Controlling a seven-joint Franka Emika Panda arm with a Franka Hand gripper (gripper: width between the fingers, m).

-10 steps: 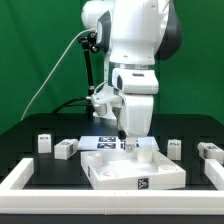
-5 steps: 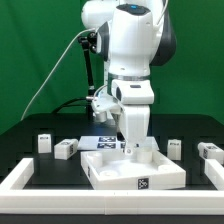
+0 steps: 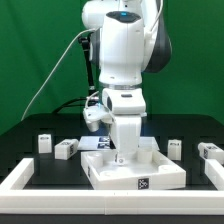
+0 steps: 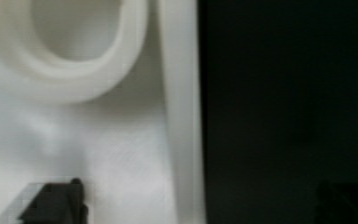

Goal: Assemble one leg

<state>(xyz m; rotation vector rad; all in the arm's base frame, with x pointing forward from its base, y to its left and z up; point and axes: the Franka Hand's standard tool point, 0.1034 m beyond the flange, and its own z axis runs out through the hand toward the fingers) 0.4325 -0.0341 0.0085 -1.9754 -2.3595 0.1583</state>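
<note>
The large white square panel (image 3: 140, 172) lies flat in the middle of the table. My gripper (image 3: 122, 156) is low over its far part, toward the exterior view's left. In the wrist view the panel (image 4: 87, 130) with a round raised socket (image 4: 78, 60) fills one side, and its straight edge runs between my spread fingertips (image 4: 51, 202). My gripper (image 4: 197, 203) is open and holds nothing. Several small white tagged legs stand on the table: two at the exterior view's left (image 3: 43, 142) (image 3: 66, 149) and two at the right (image 3: 174, 147) (image 3: 210, 151).
The marker board (image 3: 98, 141) lies behind the panel, partly hidden by the arm. A white raised border (image 3: 20, 180) frames the black table at the front and sides. A cable hangs behind the arm at the left.
The arm has swung toward the exterior view's left and come lower, bringing the gripper down to the panel's far part. The legs and the panel have not moved.
</note>
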